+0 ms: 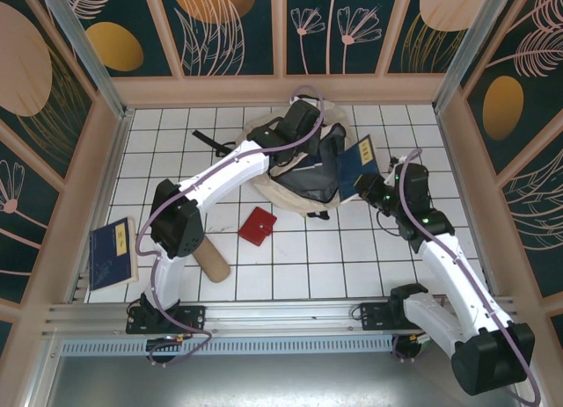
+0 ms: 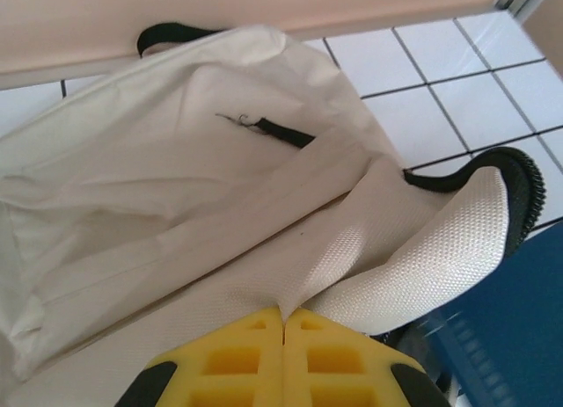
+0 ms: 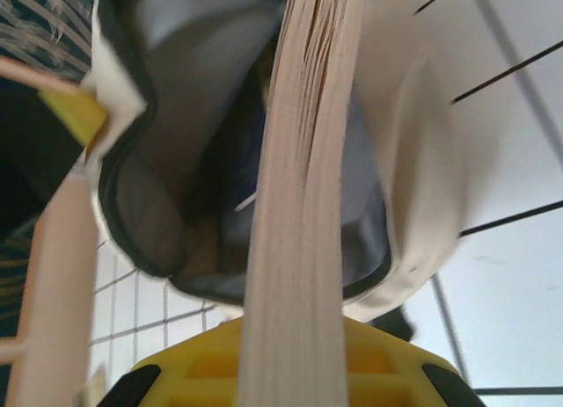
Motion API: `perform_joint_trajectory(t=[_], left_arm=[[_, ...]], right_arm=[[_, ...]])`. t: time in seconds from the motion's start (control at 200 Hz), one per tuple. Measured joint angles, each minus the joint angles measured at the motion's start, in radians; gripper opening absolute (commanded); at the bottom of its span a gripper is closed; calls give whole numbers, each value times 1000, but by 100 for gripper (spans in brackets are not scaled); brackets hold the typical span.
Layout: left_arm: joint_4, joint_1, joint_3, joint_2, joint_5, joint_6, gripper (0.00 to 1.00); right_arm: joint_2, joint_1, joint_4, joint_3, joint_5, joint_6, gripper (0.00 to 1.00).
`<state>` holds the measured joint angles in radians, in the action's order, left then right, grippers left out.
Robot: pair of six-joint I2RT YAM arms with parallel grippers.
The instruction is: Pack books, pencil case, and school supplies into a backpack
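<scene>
Low left on the table (image 1: pixel 290 275) lie the spare book (image 1: pixel 113 253) and the soft pencil case (image 1: pixel 211 259), with the red school supplies (image 1: pixel 258 226) mid-frame. Right of centre, the right gripper (image 3: pixel 290 337) clamps the held book (image 1: pixel 359 159), thin and stiff, at the mouth of the backpack (image 2: pixel 158 178). Higher up, the left gripper (image 2: pixel 283 317) is pinched tight on its limp fabric, which would probably sag unless held at the rim.
</scene>
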<state>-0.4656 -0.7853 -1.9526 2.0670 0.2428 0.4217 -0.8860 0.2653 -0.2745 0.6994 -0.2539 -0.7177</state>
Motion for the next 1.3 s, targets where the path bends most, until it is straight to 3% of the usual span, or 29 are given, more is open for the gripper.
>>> perform_joint_trajectory(t=[0.3,0.656,1.296], left_arm=[[55,0,4,-22,-81,-3,0],[62,0,4,-23,-80,-3,0],[63,0,-14,-34,-25,-3,0]], right_arm=[[-83,221,202,-60,42,-129,0],[-392,220,584,-75,72,-201,0],[-938,190,953,177,43,-287,0]])
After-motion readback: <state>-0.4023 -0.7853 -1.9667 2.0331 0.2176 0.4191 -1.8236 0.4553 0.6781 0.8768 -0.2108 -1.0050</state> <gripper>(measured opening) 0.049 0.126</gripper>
